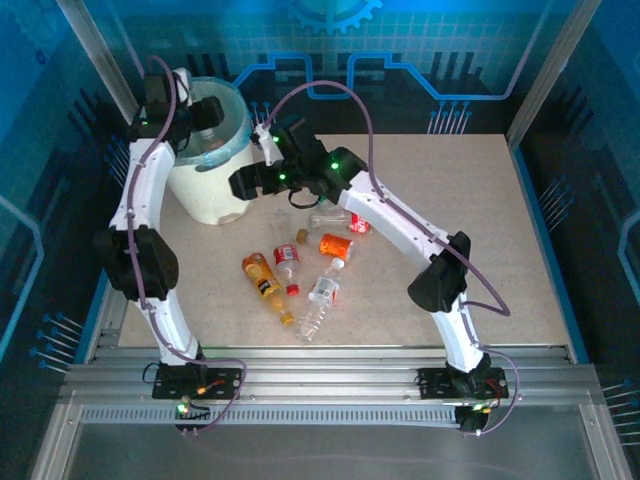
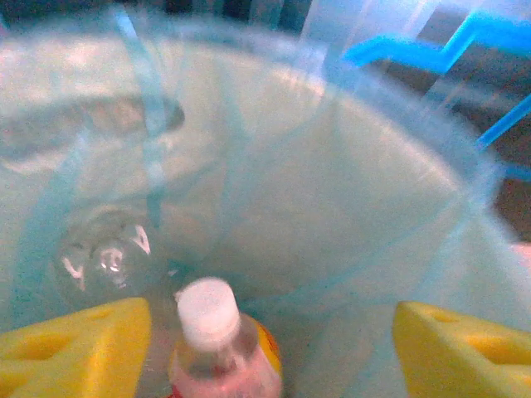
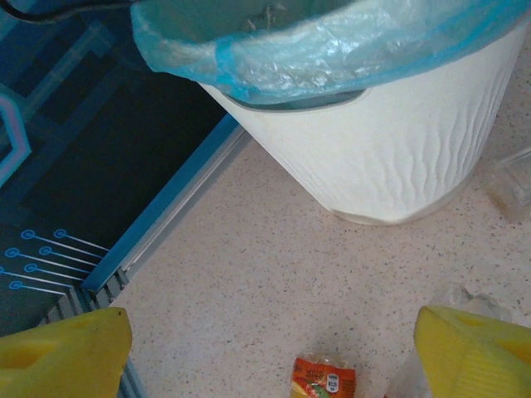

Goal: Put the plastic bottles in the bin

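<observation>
While between pads point(image 2: 79, 348), bottle point(image 2: 211, 327) inside bin point(image 2: 357, 207).

Setup was a beige speckled tabletop point(image 1: 480, 230) sitting inside a kind of booth. Walls were dark blue panels point(image 1: 590, 150) printed with light-blue circuit traces, plus half a gear graphic point(image 1: 335, 12) on the back wall at 12 o'clock. Silver frame posts point(image 1: 552, 70) ran up at roughly 11 and 1 o'clock. A blue trim strip point(image 1: 545, 240) edged the top at 3 o'clock. At 6 o'clock, ribbed aluminium rails point(image 1: 330, 385) crossed the full width, with a plain grey sheet point(image 1: 330, 450) below them. Light was cool, bluish and pretty even, with soft shadows. In the right wrist view the speckle showed clearly, with little circuit dots point(image 3: 41, 257) on the dark panel at 9 o'clock.
</observation>
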Controlling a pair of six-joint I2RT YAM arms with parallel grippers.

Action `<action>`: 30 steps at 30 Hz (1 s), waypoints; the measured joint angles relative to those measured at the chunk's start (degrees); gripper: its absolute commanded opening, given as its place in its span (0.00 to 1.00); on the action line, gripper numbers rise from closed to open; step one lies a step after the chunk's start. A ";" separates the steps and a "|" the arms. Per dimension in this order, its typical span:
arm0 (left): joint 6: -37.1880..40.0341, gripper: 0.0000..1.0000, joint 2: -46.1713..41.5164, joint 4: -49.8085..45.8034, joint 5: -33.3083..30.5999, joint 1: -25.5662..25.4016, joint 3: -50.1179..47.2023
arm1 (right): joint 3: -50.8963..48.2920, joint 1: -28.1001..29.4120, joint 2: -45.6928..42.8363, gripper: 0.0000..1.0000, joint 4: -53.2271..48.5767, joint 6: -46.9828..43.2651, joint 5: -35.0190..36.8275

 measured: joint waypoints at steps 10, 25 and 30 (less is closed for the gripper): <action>-0.92 0.79 -21.05 2.73 -0.59 -1.70 -5.68 | -10.32 -0.17 -12.50 0.91 -0.39 -2.78 1.86; 11.26 0.84 -58.66 10.19 11.04 -28.28 -52.19 | -59.45 -4.22 -36.89 0.94 4.96 -20.98 3.58; 12.59 0.84 -63.45 6.93 15.87 -32.57 -59.23 | -69.42 0.11 -43.43 0.95 6.29 -30.53 1.53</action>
